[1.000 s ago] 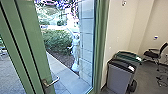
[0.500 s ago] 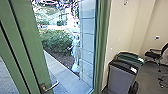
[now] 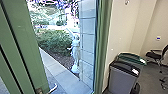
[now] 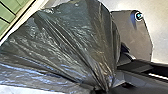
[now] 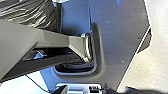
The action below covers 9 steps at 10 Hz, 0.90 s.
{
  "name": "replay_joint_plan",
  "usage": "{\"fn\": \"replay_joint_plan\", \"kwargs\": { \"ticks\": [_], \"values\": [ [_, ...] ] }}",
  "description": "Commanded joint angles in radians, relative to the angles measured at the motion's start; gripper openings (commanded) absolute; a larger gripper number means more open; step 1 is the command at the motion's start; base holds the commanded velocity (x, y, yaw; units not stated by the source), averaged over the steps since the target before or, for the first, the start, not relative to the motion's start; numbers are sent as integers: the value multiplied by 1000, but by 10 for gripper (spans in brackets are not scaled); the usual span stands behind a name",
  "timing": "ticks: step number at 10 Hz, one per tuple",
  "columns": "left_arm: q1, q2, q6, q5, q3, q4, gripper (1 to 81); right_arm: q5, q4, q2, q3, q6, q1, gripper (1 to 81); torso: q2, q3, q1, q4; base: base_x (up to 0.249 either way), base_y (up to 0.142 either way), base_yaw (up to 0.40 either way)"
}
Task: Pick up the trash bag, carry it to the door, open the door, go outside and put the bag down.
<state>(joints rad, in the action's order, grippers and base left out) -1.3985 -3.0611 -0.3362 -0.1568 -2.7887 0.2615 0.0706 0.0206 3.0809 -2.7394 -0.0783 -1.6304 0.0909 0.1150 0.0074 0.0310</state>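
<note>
Fingers (image 4: 122, 79) of the left gripper (image 4: 107, 87) pinched the gathered neck of the dark trash bag (image 4: 70, 42), which fanned out near the robot's base (image 4: 135, 37). Sound carrying called for slow driving, plastic kept clear of the green door (image 3: 27, 45) and its lever handle (image 3: 53, 88).

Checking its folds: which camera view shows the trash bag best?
Left wrist view: the trash bag spreads wide, its folds running to a gathered end. Right wrist view: a creased part beside the robot's bar.
</note>
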Motion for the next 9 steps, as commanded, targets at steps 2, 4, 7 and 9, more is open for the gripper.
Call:
{"fn": "replay_joint_plan", "kwargs": {
  "ticks": [2,4,7,9],
  "values": [
    [60,5,-3,-66,0,-5,10,-57,10,11,6,3,37,811,0,0,0,0,43,0,0],
    [60,5,-3,-66,0,-5,10,-57,10,11,4,3,39,811,0,0,1,0,0,0,0],
    [48,10,-4,-36,0,-8,10,-57,5,6,-6,3,37,811,0,0,0,0,0,0,0],
    [9,8,-4,72,0,-73,10,-57,4,6,-28,3,34,811,0,0,0,0,0,0,0]
  ]
}}
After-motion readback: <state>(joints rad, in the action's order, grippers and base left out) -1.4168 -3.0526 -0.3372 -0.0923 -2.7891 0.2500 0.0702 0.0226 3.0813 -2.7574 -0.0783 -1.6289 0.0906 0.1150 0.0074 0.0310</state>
